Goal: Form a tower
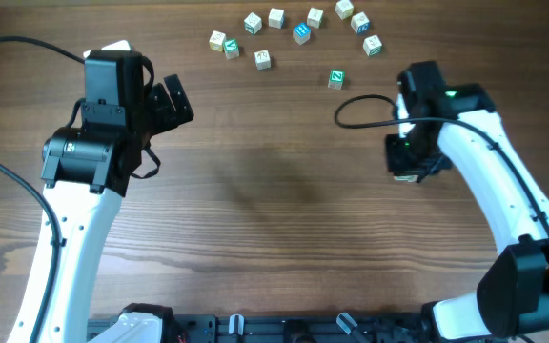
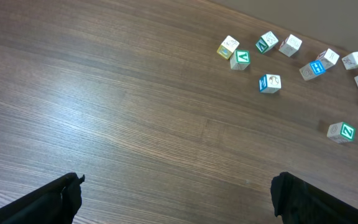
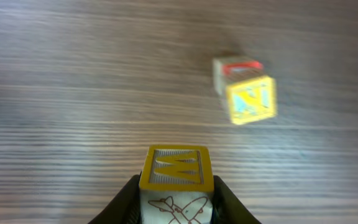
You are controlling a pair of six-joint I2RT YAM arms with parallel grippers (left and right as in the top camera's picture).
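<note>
Your right gripper [image 3: 176, 205] is clamped on a small pale wooden cube with a yellow-framed W face [image 3: 174, 167] — held by its sides, likely so the underside can seat flat. It is near the tower [image 3: 244, 92], a yellow-faced cube on a red-printed one, not yet above it. Your left gripper [image 2: 176, 186] hangs wide open and empty, well apart from the tower.

The left arm [image 1: 74, 224] is bent at the elbow, with its black wrist housing just behind the left pincer [image 2: 176, 193]. That pincer is spread wide, its dark fingers [image 2: 45, 200] at either lower corner of the wrist view with nothing between them. The right arm [image 1: 489, 167] curves inward and points its wrist down. The right pincer [image 3: 176, 200] is clamped on a small pale wooden cube with a yellow top face [image 3: 175, 167], one finger against each side.
</note>
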